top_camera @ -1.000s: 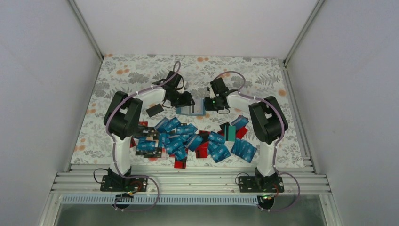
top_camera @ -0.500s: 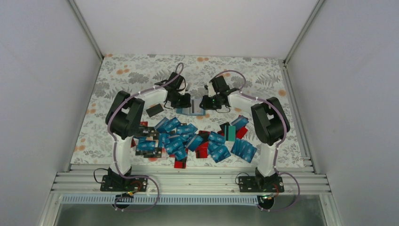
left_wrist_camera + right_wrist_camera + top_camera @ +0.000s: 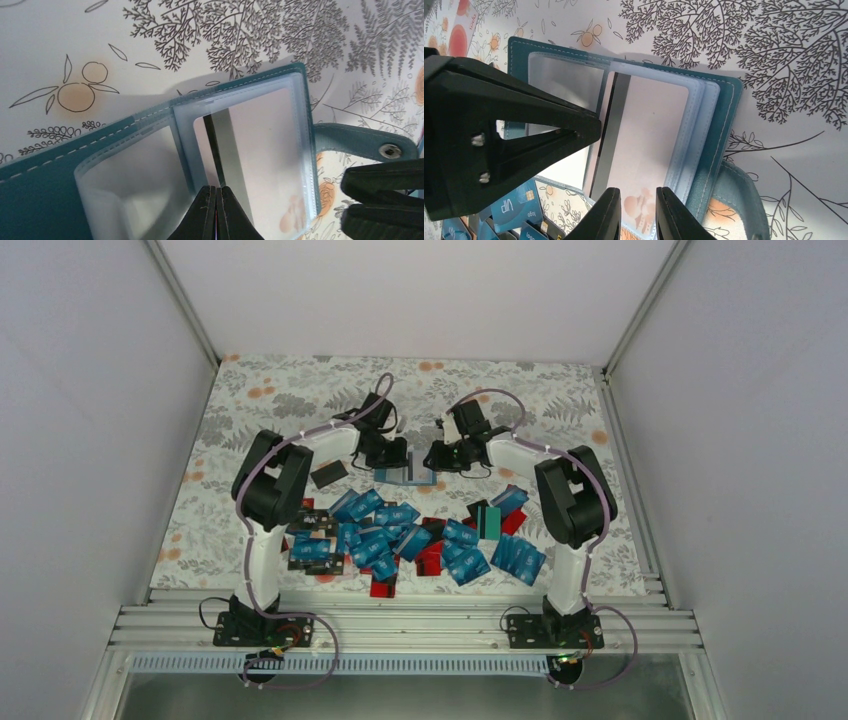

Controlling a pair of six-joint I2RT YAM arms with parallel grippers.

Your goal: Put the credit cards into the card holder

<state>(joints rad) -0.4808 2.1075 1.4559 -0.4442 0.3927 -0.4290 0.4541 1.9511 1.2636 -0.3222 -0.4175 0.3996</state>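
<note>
The teal card holder (image 3: 410, 477) lies open on the patterned table between my two grippers. Its clear sleeves hold a pale card with a grey stripe (image 3: 265, 150) (image 3: 649, 135). My left gripper (image 3: 216, 192) is shut, its tips resting on the sleeve over that stripe; nothing clearly shows between them. My right gripper (image 3: 638, 200) hovers over the same sleeve's near edge, its jaws a narrow gap apart with nothing in them. Loose credit cards (image 3: 400, 535), mostly blue with some red and black, lie scattered nearer the arm bases.
A black card (image 3: 329, 475) lies alone left of the holder, and a teal-green card (image 3: 489, 521) sits in the right of the pile. The holder's snap strap (image 3: 370, 145) sticks out on its right side. White walls enclose the table.
My left gripper has closed from half open and come down onto the sleeve. The right gripper's jaws have parted slightly and both grippers now crowd the holder.
</note>
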